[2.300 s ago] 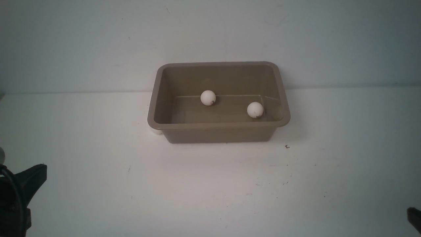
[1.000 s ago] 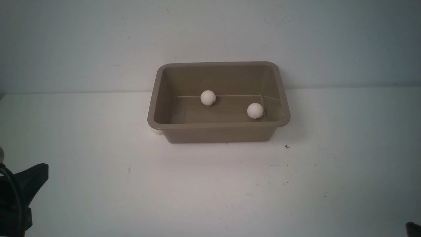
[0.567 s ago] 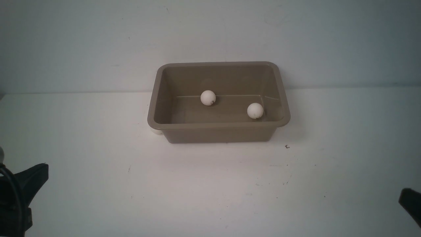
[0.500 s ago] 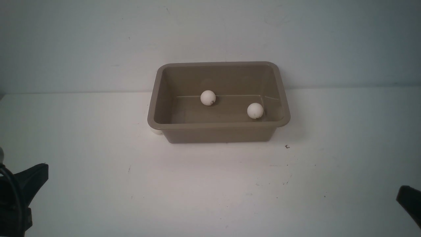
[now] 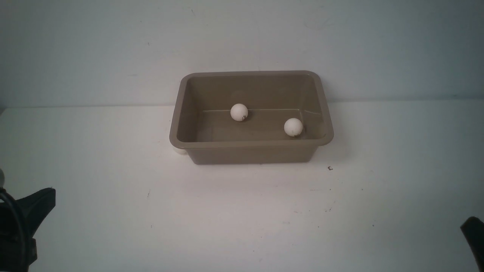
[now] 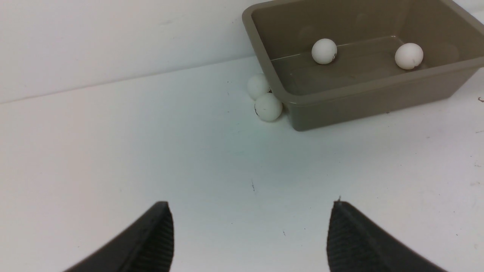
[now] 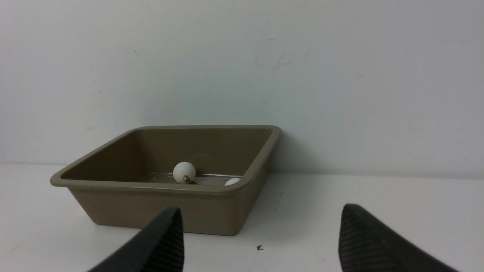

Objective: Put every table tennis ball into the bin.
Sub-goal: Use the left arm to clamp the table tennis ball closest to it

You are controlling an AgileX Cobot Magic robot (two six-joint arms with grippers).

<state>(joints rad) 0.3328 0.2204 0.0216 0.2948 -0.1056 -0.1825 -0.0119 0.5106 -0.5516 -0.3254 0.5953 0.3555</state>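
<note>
- Your left fingers (image 6: 157, 241) stand spread wide over the bare tabletop (image 6: 113, 158). They hold nothing and touch nothing.
- Well ahead of them, two table tennis balls lie on the tabletop outside the bin (image 6: 363, 104). The nearer outside ball (image 6: 268, 107) and the farther outside ball (image 6: 258, 86) sit close together against the bin's left near corner, the farther one partly under the flared rim. Whether the two touch each other, you cannot tell.
- From the front view, only a white sliver shows under that corner.
- Your right fingers (image 7: 162, 245) are spread wide too, empty and touching nothing. The bin lies well ahead of them and to their left.
- Two more balls rest on the bin's floor and are apart from each other. The far-wall ball (image 5: 239, 112), with a dark print, is at the foot of the far wall. The right-end ball (image 5: 293, 126) lies toward the bin's right end.
</note>
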